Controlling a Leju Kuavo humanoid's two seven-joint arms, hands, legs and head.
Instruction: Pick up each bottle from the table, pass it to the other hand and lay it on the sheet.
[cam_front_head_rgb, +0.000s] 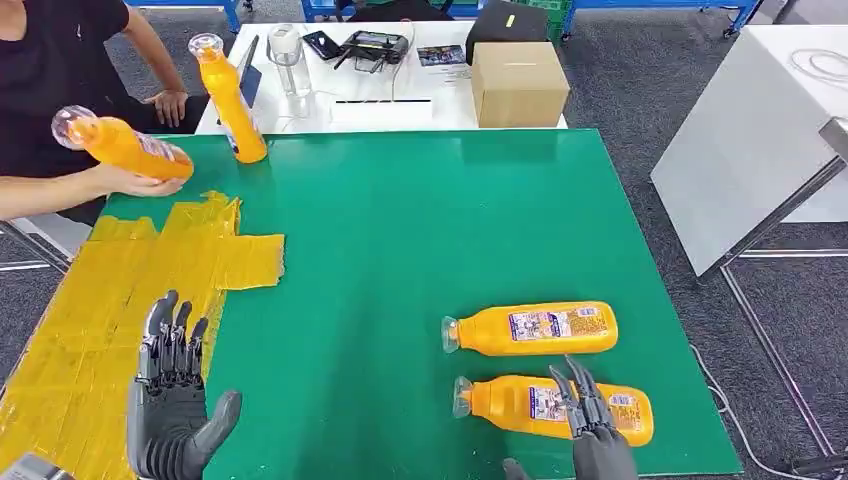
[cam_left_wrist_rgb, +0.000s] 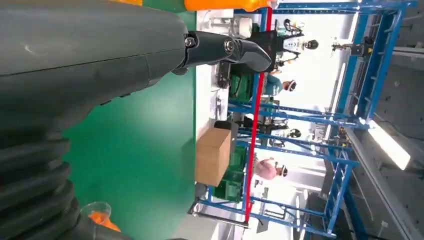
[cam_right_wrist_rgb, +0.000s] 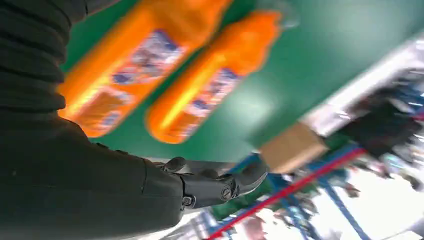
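Two orange bottles lie on their sides on the green mat (cam_front_head_rgb: 420, 230) at the near right, one (cam_front_head_rgb: 530, 329) farther and one (cam_front_head_rgb: 555, 406) nearer; both also appear blurred in the right wrist view (cam_right_wrist_rgb: 135, 60) (cam_right_wrist_rgb: 210, 85). My right hand (cam_front_head_rgb: 592, 430) hovers over the nearer bottle with fingers apart, holding nothing. My left hand (cam_front_head_rgb: 172, 405) is open above the yellow sheet (cam_front_head_rgb: 130, 290), empty. A person at the far left holds a third orange bottle (cam_front_head_rgb: 125, 146) over the sheet's far end. A fourth bottle (cam_front_head_rgb: 230, 98) stands upright at the mat's far left corner.
Behind the mat, a white table carries a cardboard box (cam_front_head_rgb: 518, 83) (cam_left_wrist_rgb: 212, 156), a clear cup (cam_front_head_rgb: 287, 57) and dark devices (cam_front_head_rgb: 372, 44). A white table stands at the right. The person's arms (cam_front_head_rgb: 60, 190) reach in from the far left.
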